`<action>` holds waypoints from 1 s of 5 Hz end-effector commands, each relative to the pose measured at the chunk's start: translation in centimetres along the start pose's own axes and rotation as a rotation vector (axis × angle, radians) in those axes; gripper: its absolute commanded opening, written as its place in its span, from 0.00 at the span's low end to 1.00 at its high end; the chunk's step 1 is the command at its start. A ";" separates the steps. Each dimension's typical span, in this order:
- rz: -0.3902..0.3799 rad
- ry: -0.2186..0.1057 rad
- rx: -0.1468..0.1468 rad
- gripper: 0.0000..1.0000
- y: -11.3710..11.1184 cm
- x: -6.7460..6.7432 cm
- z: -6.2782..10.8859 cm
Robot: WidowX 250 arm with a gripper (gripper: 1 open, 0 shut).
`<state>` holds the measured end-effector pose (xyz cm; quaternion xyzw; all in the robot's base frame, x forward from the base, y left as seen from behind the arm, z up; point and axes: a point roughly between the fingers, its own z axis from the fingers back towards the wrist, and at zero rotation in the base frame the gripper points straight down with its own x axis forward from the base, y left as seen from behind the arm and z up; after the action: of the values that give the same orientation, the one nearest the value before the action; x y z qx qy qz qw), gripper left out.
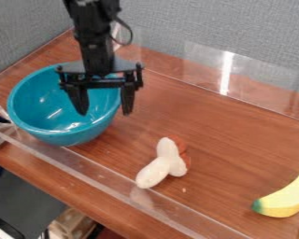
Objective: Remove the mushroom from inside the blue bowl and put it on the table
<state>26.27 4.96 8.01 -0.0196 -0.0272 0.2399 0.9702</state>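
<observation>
1. I saw the mushroom [163,163] lying on its side on the desk [239,131], out of the blue bowl [46,103] and to the right of it, close to the near clear wall [115,187].
2. Its long axis ran from near-left to far-right; the reddish-brown cap end pointed far-right and the pale stem end pointed near-left.
3. The blue bowl sat upright at the left of the desk.
4. The arm came down from the top of the view with the claw [102,98] pointing straight down.
5. The claw stood wide, holding nothing, with one finger over the bowl's inside and the other just outside its right rim.
6. A yellow banana [284,196] lay at the near right.
</observation>
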 end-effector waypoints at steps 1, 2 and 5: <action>-0.006 -0.028 0.002 1.00 -0.2 0.5 0.0; 0.007 -0.023 0.019 0.00 0.0 0.7 -1.0; 0.018 -0.017 0.023 0.00 0.0 0.4 -0.8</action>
<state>26.51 5.22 6.30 -0.0052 -0.0182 0.2444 0.9695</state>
